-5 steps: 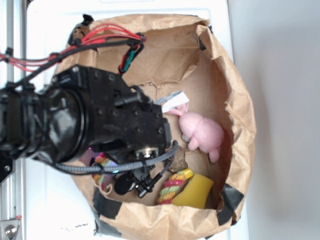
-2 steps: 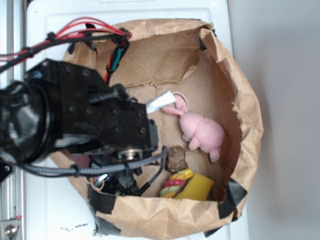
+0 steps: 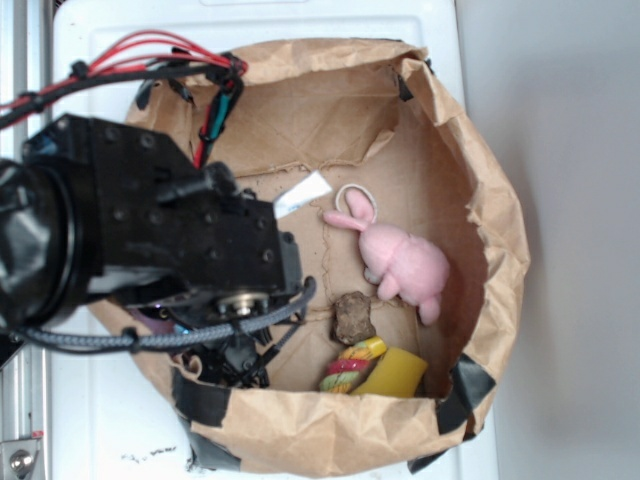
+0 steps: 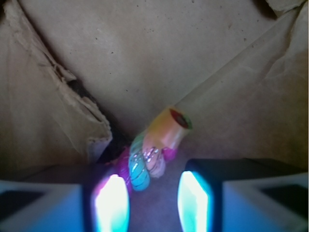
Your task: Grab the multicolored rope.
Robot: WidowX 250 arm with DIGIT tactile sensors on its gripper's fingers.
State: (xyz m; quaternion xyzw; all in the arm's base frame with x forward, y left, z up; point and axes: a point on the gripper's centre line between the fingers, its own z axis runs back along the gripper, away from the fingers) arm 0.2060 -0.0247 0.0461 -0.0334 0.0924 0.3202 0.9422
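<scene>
the arm has slid left and lower in the bag (image 3: 480,150). the gripper (image 4: 147,193) is open and empty, the rope (image 4: 157,145) end lying between its fingers (image 4: 112,203). it looks soft and light, probably best pinched mid-body below the tip.

Brown paper bag (image 3: 480,190) on white top (image 3: 110,60)
Inside, on bag floor — pink plush (image 3: 405,262), brown lump (image 3: 353,318), yellow cup (image 3: 400,375), rope (image 3: 345,368).

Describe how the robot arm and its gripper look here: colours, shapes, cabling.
The arm is bulky, matte black and blocky, studded with small screws, with a round silver fitting underneath. Red wires loop over its top, and a black-and-white braided cable curves below it. In the wrist view the gripper shows two pale fingers glowing blue and magenta.
</scene>
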